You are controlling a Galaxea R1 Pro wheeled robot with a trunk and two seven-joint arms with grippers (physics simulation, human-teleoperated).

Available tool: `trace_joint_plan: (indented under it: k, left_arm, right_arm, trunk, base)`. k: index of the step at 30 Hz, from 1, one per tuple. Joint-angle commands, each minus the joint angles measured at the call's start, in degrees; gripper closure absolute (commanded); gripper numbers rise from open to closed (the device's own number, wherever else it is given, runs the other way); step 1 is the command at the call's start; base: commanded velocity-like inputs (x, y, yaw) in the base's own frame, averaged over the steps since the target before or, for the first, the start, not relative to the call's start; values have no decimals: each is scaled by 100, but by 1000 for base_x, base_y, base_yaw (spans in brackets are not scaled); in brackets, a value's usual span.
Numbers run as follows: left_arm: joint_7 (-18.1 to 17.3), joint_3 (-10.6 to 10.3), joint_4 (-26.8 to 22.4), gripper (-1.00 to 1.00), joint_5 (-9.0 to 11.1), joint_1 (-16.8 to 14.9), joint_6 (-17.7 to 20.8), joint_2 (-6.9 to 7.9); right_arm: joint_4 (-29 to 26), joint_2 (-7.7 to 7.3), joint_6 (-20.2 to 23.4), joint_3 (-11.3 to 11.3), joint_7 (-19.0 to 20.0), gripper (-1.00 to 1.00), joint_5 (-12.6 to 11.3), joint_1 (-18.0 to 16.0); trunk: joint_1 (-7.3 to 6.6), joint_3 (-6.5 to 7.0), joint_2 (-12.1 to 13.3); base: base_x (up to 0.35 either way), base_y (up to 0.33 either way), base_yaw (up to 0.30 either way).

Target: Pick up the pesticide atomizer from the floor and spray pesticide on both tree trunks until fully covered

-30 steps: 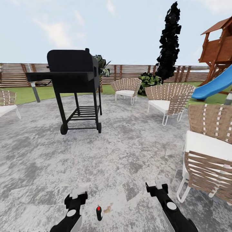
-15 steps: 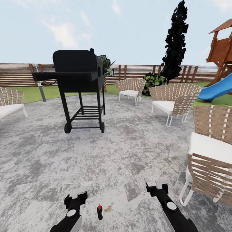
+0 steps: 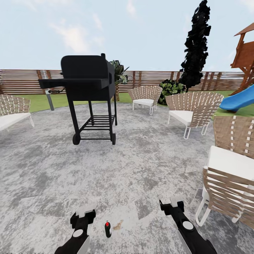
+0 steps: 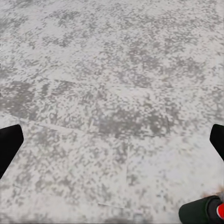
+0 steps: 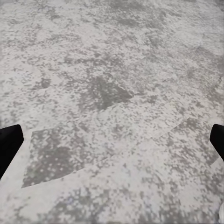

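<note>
Left gripper (image 3: 83, 214): jaws wide apart, holding nothing, hanging over the grey paving (image 3: 141, 165). In the left wrist view its dark fingertips (image 4: 8, 145) sit at the two frame edges with bare paving between them.

Right gripper (image 3: 171, 205): same, spread wide, nothing between the fingers (image 5: 9, 140), paving below.

Atomizer (image 3: 107, 229): small dark body with a red spot on top, standing upright on the paving between the two arms, just beside the left gripper on its inner side, not touching it. The left wrist view catches it at the frame corner (image 4: 205, 212), outside the finger gap. It is well apart from the right gripper. A small brownish stain (image 3: 118, 224) lies right next to it.

Further out: black grill (image 3: 90, 91) on wheels, its lower rack bare; woven chairs (image 3: 188, 111) with white cushions around the patio; fence (image 3: 148, 79), lawn (image 3: 38, 102), black narrow tree (image 3: 195, 46), blue slide (image 3: 237, 101).
</note>
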Motion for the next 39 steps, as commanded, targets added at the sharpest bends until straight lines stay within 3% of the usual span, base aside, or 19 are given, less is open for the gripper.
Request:
trace_joint_plan:
  k: [1, 25, 39]
  left_arm:
    - [-4, -1, 0, -100, 0, 1, -7, 2]
    - [5, 7, 0, -100, 1, -2, 0, -1]
    - [5, 6, -2, -100, 0, -4, -19, 1]
  right_arm:
    - [0, 0, -1, 0, 0, -100, 0, 0]
    - [-13, 0, -2, 0, 0, -100, 0, 0]
    - [-16, 0, -2, 0, 0, -100, 0, 0]
  trunk:
    - [0, 0, 0]
    - [0, 0, 0]
    - [0, 0, 0]
  base:
    - [-33, -89, 61]
    - [-5, -25, 6]
    - [-23, -96, 96]
